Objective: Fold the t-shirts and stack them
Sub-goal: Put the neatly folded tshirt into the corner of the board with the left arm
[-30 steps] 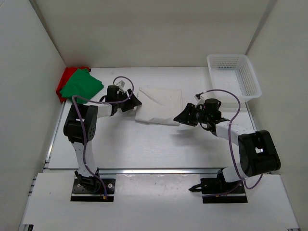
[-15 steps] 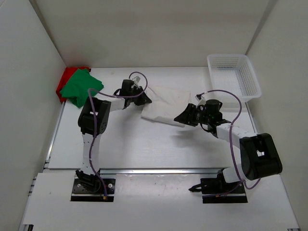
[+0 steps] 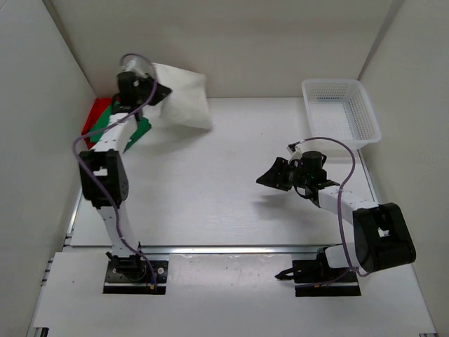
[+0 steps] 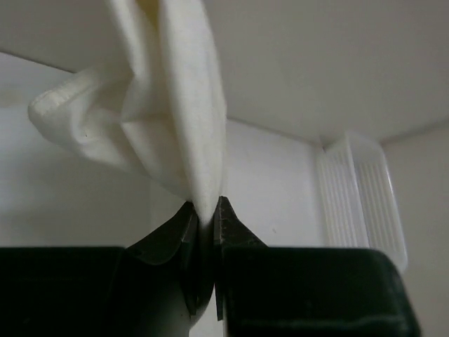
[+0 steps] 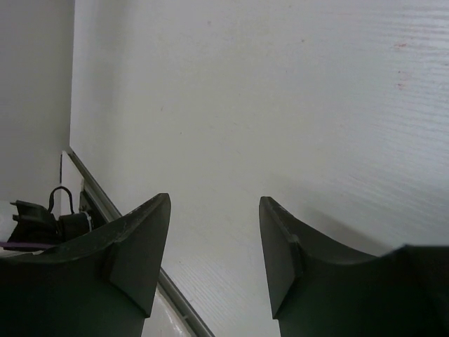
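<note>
White cloth, the largest t-shirt (image 3: pixel 184 98), hangs clear of the desk (image 3: pixel 210 203), pinched along one gathered edge by the left claw (image 4: pixel 205 203). We find its jaws clenched on the fabric. This shirt sits well left of the mesh basket (image 3: pixel 330 83), raised against the back wall. The green t-shirt (image 3: pixel 140 131) and the red t-shirt (image 3: pixel 92 116) lie bunched together still farther left of the basket, green over red, partly hidden by the left arm. The right claw (image 5: pixel 214 200) hovers nearer the basket, on its near-left side, released, jaws spread wide, grasping nothing, with only desk surface below it.
</note>
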Tool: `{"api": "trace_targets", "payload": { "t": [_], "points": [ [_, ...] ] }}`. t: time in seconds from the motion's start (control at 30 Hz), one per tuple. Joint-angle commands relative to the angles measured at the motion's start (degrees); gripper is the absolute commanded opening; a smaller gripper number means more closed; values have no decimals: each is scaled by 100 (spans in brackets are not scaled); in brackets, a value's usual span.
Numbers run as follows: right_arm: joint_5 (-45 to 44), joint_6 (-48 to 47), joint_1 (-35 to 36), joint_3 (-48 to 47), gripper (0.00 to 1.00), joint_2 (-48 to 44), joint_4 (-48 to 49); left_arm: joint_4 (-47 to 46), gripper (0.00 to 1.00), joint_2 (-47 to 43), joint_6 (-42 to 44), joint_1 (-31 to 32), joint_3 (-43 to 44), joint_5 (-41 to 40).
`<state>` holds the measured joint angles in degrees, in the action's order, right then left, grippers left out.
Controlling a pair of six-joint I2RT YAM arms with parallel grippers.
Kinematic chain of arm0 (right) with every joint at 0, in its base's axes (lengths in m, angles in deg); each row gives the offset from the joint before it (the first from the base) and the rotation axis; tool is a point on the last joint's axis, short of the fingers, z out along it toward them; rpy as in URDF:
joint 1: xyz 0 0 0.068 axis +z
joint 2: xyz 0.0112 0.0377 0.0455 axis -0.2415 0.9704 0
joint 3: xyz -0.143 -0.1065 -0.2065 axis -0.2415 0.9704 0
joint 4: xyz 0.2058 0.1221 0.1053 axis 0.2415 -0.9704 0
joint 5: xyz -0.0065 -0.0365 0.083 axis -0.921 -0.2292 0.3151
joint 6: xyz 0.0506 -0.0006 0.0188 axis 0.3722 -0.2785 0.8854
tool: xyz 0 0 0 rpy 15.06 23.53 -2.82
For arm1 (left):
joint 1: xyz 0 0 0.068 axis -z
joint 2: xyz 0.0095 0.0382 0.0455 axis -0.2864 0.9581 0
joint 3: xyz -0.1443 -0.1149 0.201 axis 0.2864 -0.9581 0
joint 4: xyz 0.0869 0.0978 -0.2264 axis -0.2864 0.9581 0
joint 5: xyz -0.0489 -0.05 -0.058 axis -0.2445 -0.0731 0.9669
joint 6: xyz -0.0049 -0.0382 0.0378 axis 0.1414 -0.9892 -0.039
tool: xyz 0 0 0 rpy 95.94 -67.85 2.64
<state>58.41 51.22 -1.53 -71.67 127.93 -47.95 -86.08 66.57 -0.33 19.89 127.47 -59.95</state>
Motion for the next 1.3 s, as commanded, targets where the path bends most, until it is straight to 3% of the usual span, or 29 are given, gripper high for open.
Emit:
{"api": "trace_targets", "payload": {
  "t": [0.0, 0.07, 0.13, 0.17, 0.2, 0.4, 0.47, 0.5, 0.53, 0.57, 0.83, 1.0, 1.1, 1.17, 1.27],
  "points": [
    [189, -45, 170, -79, 51, 202, 216, -690, 15, -1249, -282, -1052, -1049, -603],
    [286, -44, 327, -70, 52, 386, 278, -806, 34, -1574, -265, -1342, -1812, -1034],
    [287, -45, 460, -71, 53, 413, 235, -1061, 57, -1892, -526, -1554, -2601, -2094],
    [348, -96, 556, -1, 53, 396, 243, -1427, 81, -2145, -833, -1755, -3190, -2090],
    [340, -140, 635, 26, 53, 404, 226, -1692, 98, -2217, -932, -1931, -3387, -2108],
    [375, -123, 654, 439, 54, 308, 296, -1667, 99, -2673, -1372, -1881, -4460, -2362],
    [235, -263, 732, 396, 67, 237, 7, -1782, 99, -2965, -1477, -1758, -4793, -2459],
    [34, -342, 785, 343, 65, 211, -64, -1834, 98, -3165, -1477, -1722, -5048, -2460],
    [-194, -421, 855, 247, 92, 202, -291, -1931, 99, -3368, -1460, -1644, -5103, -2407],
    [-310, -431, 882, 124, 100, 202, -502, -1923, 99, -3448, -1382, -1565, -5251, -2416],
    [-284, -835, 1584, -281, 99, 457, -636, -1388, 99, -4713, -616, -56, -6192, -3039],
    [-434, -607, 1893, 87, 99, 89, -311, -825, 99, -5048, -572, 606, -6807, -2767],
    [-259, -598, 1963, 377, 99, -175, -30, -254, 99, -5267, -370, 1685, -6983, -3091],
    [-206, -519, 1841, 571, 100, -386, 128, -200, 98, -5635, -431, 1863, -7194, -3032],
    [-170, -431, 1848, 677, 100, -633, 199, -156, 99, -6189, -765, 1601, -7633, -2497]
  ]
}}
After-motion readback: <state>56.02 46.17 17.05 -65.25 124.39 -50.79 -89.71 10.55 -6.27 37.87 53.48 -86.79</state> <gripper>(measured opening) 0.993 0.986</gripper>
